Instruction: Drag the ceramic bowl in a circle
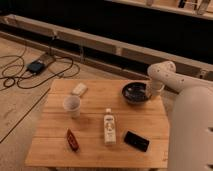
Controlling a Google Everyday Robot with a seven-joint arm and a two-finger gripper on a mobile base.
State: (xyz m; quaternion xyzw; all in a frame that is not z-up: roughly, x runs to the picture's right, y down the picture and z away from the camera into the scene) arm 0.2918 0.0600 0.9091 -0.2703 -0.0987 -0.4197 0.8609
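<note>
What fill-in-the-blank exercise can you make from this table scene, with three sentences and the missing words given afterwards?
1. The end effector, at the rim of the ceramic bowl, is ____ (open/shut).
2. The white cup stands ____ (upright/upside down) on the table.
3. The red packet lies ____ (against/apart from) the cup.

Missing words: shut; upright; apart from.
</note>
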